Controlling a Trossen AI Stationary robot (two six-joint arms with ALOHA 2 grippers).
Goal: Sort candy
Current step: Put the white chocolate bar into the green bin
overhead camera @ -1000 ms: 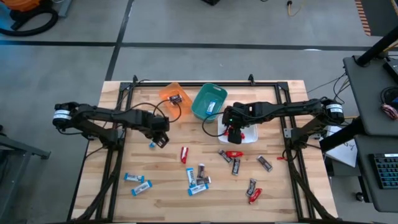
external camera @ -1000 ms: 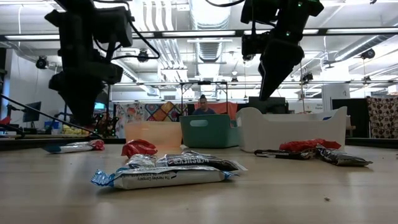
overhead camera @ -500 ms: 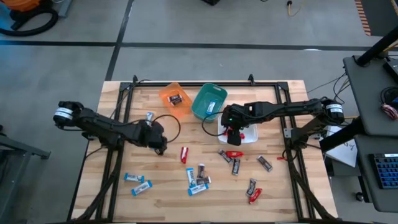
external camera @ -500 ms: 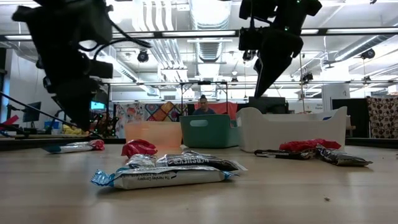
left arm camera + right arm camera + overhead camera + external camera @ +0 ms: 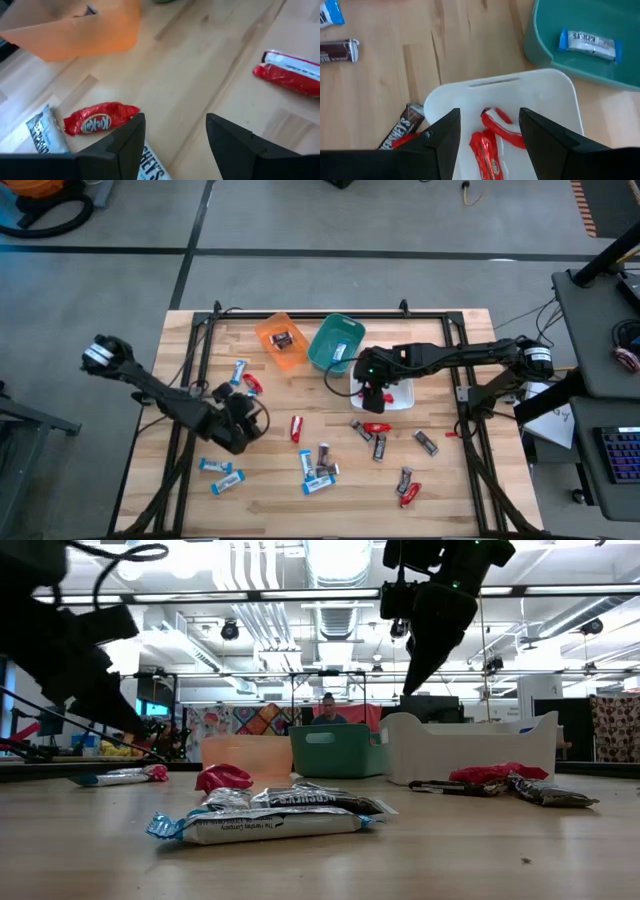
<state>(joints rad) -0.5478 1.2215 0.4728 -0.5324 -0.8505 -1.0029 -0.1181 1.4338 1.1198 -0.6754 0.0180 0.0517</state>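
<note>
Wrapped candy lies scattered on the wooden table: a red bar (image 5: 100, 117) and a blue-and-white bar (image 5: 240, 370) near the orange bin (image 5: 282, 340), another red bar (image 5: 296, 428), and a mixed cluster (image 5: 318, 465). My left gripper (image 5: 245, 415) hovers open and low over the table's left half. It points toward the orange bin, with the red bar just beyond its fingertips. My right gripper (image 5: 375, 392) hangs open above the white bin (image 5: 555, 100), which holds red candy (image 5: 490, 137). The teal bin (image 5: 545, 55) holds a blue-and-white bar (image 5: 590, 42).
Two blue-and-white bars (image 5: 220, 473) lie near the front left. Dark and red bars (image 5: 380, 442) are strewn right of centre, more (image 5: 407, 486) toward the front. A black frame rail (image 5: 330, 315) borders the table's far side behind the three bins. Bare wood lies along the near edge.
My left arm has turned its gripper, the fingertips staying about where they were. That has uncovered the blue-and-white and red bars by the orange bin. My right gripper has stayed over the white bin.
</note>
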